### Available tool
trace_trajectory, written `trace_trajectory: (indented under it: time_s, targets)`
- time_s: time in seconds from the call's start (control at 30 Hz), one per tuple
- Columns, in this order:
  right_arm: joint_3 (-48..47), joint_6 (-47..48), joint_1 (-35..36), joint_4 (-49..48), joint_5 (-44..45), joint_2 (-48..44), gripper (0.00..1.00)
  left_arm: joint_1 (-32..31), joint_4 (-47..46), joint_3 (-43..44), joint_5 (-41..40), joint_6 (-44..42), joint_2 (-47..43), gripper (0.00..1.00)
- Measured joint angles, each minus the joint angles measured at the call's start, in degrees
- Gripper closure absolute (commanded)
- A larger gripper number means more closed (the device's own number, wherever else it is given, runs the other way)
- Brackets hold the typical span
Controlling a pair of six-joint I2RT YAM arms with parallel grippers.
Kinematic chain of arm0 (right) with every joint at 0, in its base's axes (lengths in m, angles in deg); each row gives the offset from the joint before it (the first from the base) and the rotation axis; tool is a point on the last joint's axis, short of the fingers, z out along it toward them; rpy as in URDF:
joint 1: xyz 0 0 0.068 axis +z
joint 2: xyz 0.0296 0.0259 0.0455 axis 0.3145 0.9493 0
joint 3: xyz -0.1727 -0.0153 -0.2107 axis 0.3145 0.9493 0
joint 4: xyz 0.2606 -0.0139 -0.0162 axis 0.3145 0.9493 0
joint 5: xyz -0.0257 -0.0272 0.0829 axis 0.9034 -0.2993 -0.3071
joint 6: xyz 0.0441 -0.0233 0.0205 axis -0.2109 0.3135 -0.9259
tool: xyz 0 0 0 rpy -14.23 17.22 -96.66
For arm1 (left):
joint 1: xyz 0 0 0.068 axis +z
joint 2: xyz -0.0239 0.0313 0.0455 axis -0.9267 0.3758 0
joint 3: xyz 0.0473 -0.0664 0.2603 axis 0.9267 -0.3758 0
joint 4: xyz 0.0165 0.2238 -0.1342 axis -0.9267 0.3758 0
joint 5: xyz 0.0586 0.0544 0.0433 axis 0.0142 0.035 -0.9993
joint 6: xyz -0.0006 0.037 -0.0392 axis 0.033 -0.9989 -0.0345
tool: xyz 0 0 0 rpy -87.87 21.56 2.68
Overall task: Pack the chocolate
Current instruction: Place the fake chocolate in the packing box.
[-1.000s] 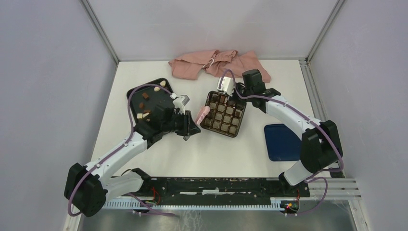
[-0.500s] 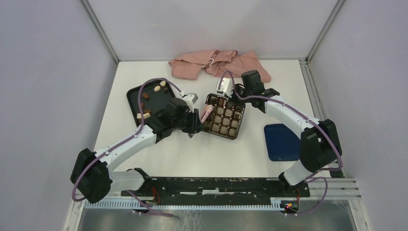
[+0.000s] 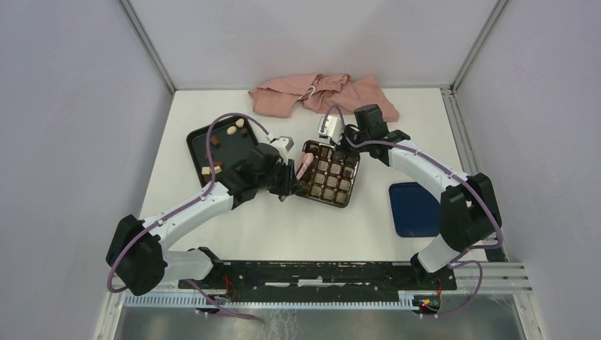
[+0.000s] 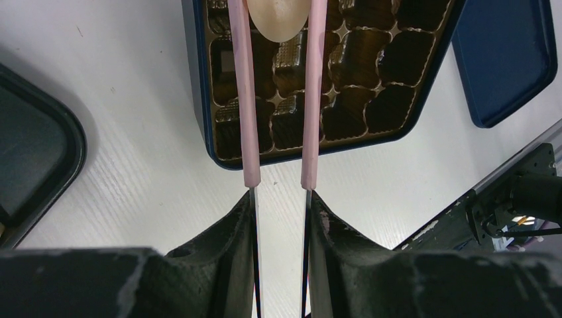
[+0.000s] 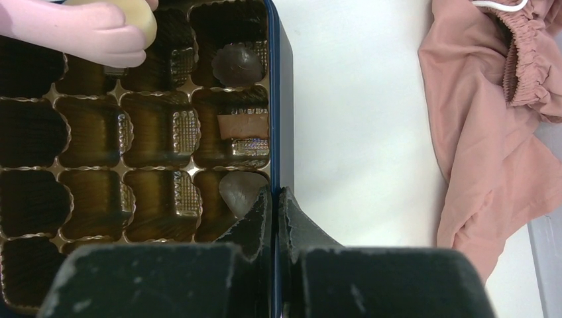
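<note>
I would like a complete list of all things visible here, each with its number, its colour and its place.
chocolate in tweezers: one, cream-white, held over the box
chocolates in box: at least three, dark and light brown, in cells along one edge
chocolates on tray: several, brown and cream, loose
box: one, dark blue with brown gridded insert, middle of table
tray: one, black, on the left arm's side
lid: one, dark blue, flat, on the right arm's side
cloth: one, pink, far edge of table
tweezers: one pair, pink tips
table: one, white
left end effector: black, shut on the tweezers
right end effector: black, shut on the box rim
</note>
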Motion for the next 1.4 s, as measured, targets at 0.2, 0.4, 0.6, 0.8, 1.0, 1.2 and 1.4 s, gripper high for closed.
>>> trace_trajectory:
  time_s: [0.2,0.4,0.6,0.8,1.0,1.2,1.4]
  targets:
    - [0.00,-0.15,0.02,0.07,-0.04,0.07,1.00,-0.46,1.46,0.37,-1.33,-0.02,0.85,0.95]
    - [0.00,-0.57,0.02,0.11,-0.28,1.07,1.00,-1.20,2.49,1.27,-2.62,-0.07,2.45,0.95]
    - [0.00,-0.85,0.02,0.13,-1.16,1.77,1.00,-1.70,2.62,2.03,-4.24,-0.24,3.76,0.92]
    - [0.00,-1.07,0.02,0.37,-1.57,1.88,1.00,-1.73,2.62,3.10,-4.74,-1.38,4.96,0.89]
    - [0.00,-1.07,0.02,0.55,-1.75,1.88,1.00,-1.73,2.64,4.31,-4.79,-1.99,6.91,0.86]
    - [-0.04,-1.11,0.02,0.57,-1.90,2.21,1.00,-1.75,2.86,4.61,-6.27,-2.69,7.61,0.79]
    - [-0.04,-1.53,0.02,0.83,-2.69,3.54,1.00,-1.84,3.02,4.61,-6.84,-2.73,7.89,0.75]
